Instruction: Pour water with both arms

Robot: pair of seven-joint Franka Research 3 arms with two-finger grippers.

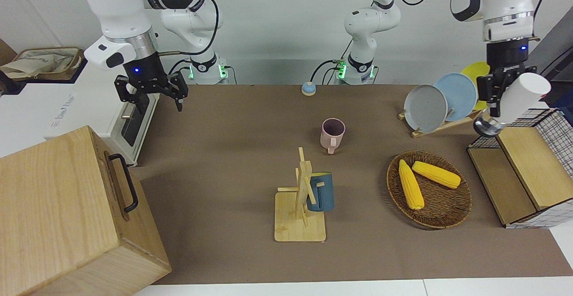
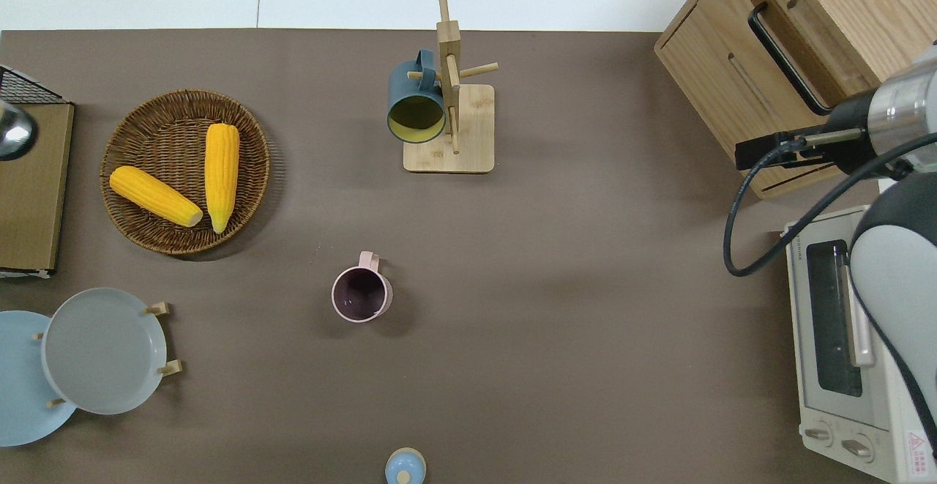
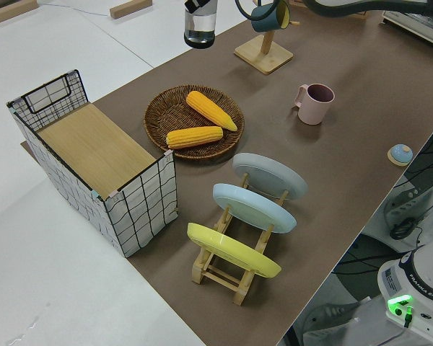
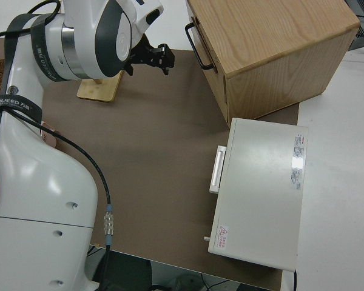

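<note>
My left gripper (image 1: 497,95) is shut on a white bottle (image 1: 523,93) with a silver end (image 1: 488,127). The bottle is held tilted in the air over the wire crate (image 1: 557,128) at the left arm's end of the table; its silver end also shows in the overhead view (image 2: 11,129) and the left side view (image 3: 199,27). A pink mug (image 1: 333,133) (image 2: 359,295) stands upright mid-table. My right gripper (image 1: 154,95) (image 4: 153,56) hangs open and empty by the toaster oven (image 1: 130,123). Water is out of view.
A blue mug (image 2: 416,107) hangs on a wooden mug tree (image 2: 451,129). A wicker basket (image 2: 157,231) holds two corn cobs. A rack of three plates (image 3: 249,220), a wooden box (image 1: 67,215) with a black handle and a small blue button (image 1: 308,88) also stand here.
</note>
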